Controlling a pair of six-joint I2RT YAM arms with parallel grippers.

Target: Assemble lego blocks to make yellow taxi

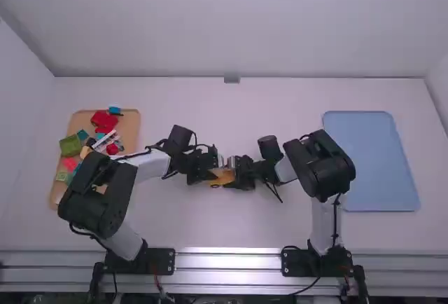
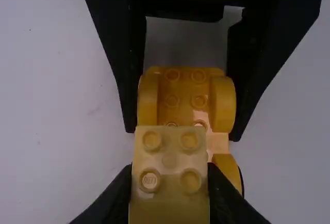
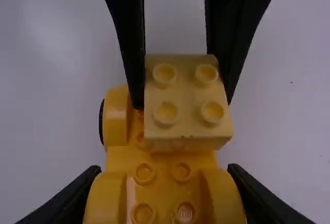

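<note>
At the table's middle, my left gripper (image 1: 210, 167) and my right gripper (image 1: 239, 172) face each other over a yellow car base (image 1: 221, 178). In the left wrist view a pale yellow brick (image 2: 170, 157) with studs on top is held in my left gripper (image 2: 169, 203), above one end of the orange-yellow base (image 2: 185, 97). My right gripper (image 3: 164, 203) is shut on the other end of the base (image 3: 165, 167), at its wheel arches. The brick (image 3: 188, 100) is slightly skewed to the base; whether they touch I cannot tell.
A tan tray (image 1: 130, 125) with several coloured blocks lies at the far left, partly beneath the left arm. A blue tray (image 1: 371, 160) lies on the right, beyond the right arm.
</note>
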